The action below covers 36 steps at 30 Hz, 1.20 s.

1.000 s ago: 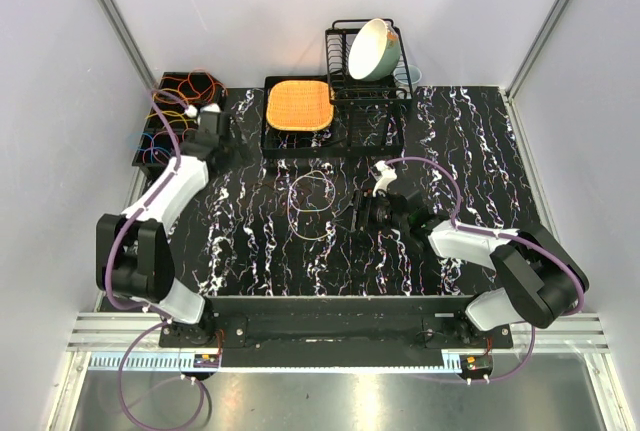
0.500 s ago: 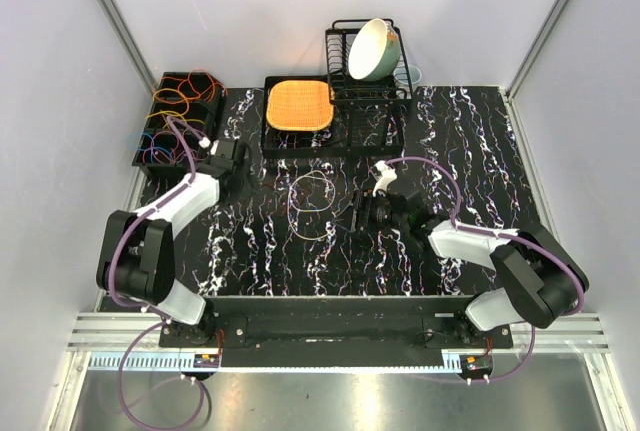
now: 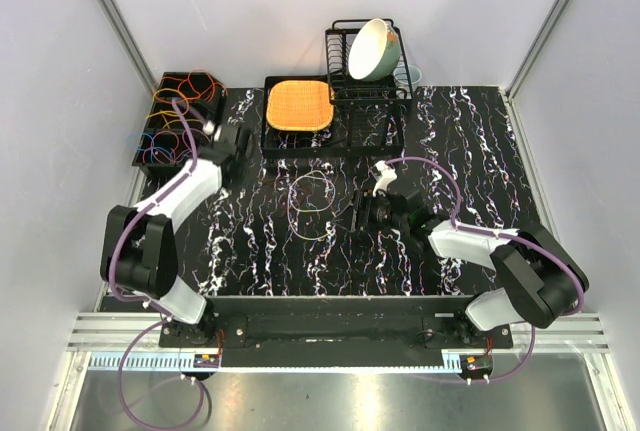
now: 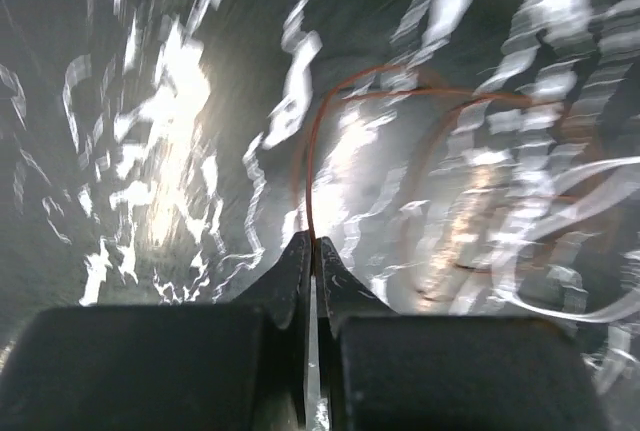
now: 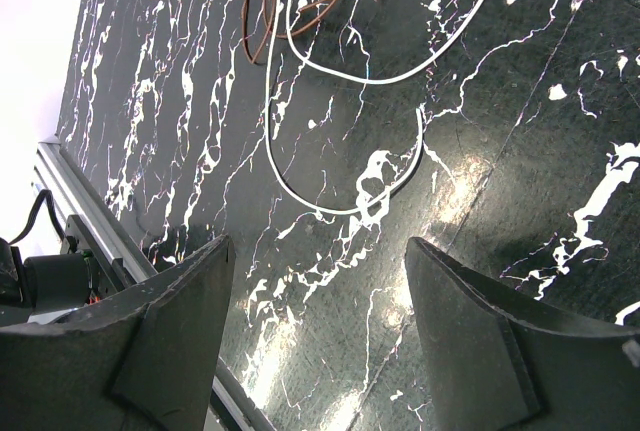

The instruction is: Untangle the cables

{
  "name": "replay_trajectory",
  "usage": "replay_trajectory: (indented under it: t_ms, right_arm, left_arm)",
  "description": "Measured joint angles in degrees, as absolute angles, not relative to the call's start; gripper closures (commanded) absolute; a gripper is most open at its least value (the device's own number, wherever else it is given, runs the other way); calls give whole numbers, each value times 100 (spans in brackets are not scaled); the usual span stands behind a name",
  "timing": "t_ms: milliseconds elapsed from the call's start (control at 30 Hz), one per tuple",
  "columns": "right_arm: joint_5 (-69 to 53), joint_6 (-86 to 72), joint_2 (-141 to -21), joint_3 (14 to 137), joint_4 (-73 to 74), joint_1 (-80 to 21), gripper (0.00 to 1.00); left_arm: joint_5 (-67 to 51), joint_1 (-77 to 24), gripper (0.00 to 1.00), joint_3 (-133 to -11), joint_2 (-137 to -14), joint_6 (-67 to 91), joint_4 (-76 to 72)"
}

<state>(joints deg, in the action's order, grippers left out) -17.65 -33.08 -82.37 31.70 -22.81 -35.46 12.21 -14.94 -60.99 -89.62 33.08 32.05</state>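
Observation:
A small tangle of cables point(image 3: 312, 201) lies mid-table: a pale loop over orange-brown strands. My left gripper point(image 3: 238, 142) is shut and hovers left of and behind the tangle, apart from it in the top view. The blurred left wrist view shows the left gripper point(image 4: 313, 241) with jaws pressed together; an orange cable point(image 4: 310, 151) curves away in line with the tips. My right gripper point(image 3: 358, 213) stands open just right of the tangle. Between the wide jaws of the right gripper point(image 5: 318, 243) is bare table, with the white cable point(image 5: 345, 213) and orange cable point(image 5: 262, 31) beyond.
A black bin point(image 3: 150, 123) at the back left holds orange, red, yellow and blue cable loops. A black tray with an orange mat point(image 3: 298, 106) sits at the back centre. Beside it stands a dish rack point(image 3: 345, 76) holding a bowl point(image 3: 372, 49).
My left arm moved slightly toward the front of the table, and its gripper went from open to shut. The right arm and the tangle have not moved.

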Motion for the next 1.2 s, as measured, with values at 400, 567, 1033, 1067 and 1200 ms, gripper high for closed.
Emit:
replay_trajectory:
  t_ms: [400,567,1033,1067,1200]
  right_arm:
    - [-1763,-3310,-8235,3170,-2283,-3546,26]
    - [-1767,-3312,-8060,3129,-2279,-3546,26]
    - [-1691,-3194,-5286,3258,-1153,-3546,22]
    - [-1658,-3138,-5293,3345,-991,-3546,22]
    - [-1431,-2967,-5301,3454,-561,-3546,23]
  left_arm:
    - [1013,-3461,100,-10331,-7762,1964,3723]
    - [904,-3450,100,-10444,-7153,1907,3754]
    - [-36,-3450,100,-6921,-6722,2333,4246]
    - [-165,-3457,100,-6772,-6711,2392,4215]
    - [-530,-3516,100,-6528,-6711,2539,4027]
